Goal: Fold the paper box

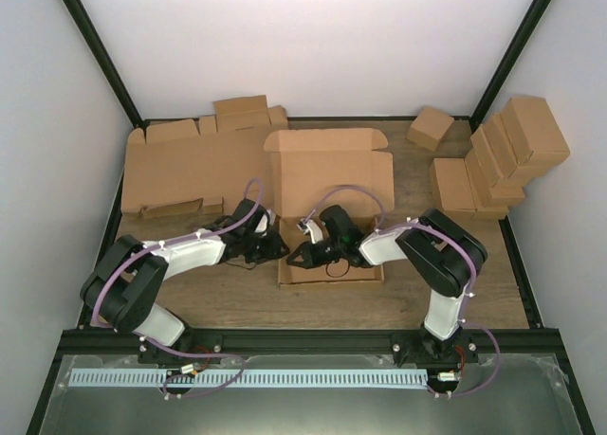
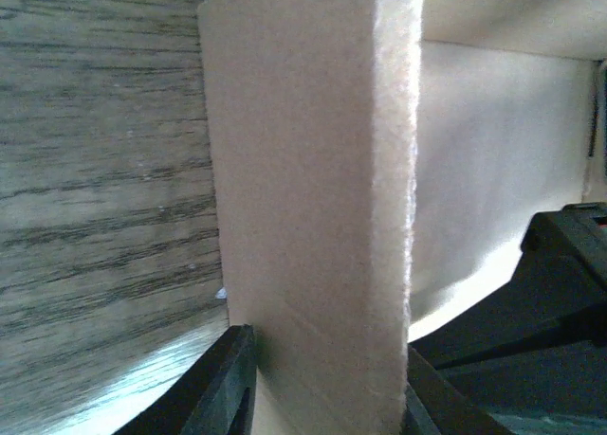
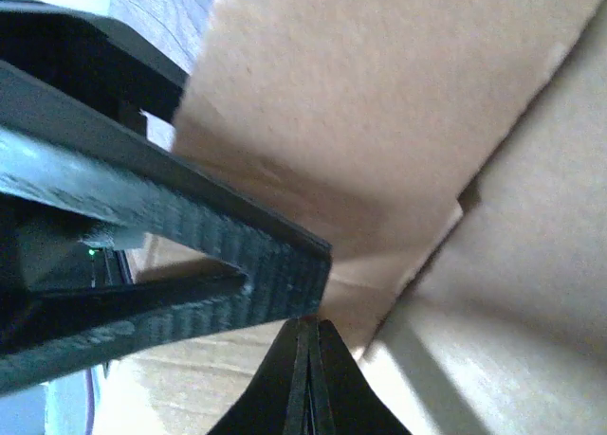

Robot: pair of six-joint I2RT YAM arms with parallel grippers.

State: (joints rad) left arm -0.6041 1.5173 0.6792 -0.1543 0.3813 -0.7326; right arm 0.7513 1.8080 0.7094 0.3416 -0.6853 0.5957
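Observation:
The paper box (image 1: 327,174) lies mid-table, its lid panel raised at the back and its front part under both grippers. My left gripper (image 1: 281,250) is at the box's left front corner. In the left wrist view its fingers (image 2: 224,388) stand on both sides of a thick folded wall of the box (image 2: 313,170), closing but not yet shut on that wall (image 2: 322,397). My right gripper (image 1: 298,257) reaches in from the right, just inside the same corner. Its fingertips (image 3: 308,326) are shut together with nothing between them, against the brown cardboard (image 3: 379,103) and right beside the left gripper's black finger (image 3: 190,255).
A pile of flat cardboard blanks (image 1: 185,165) lies at the back left. Ready-made brown boxes (image 1: 503,155) are stacked at the right, with one small box (image 1: 430,127) apart at the back. Bare wood table (image 1: 237,298) shows in front, ending at a black rail (image 1: 303,338).

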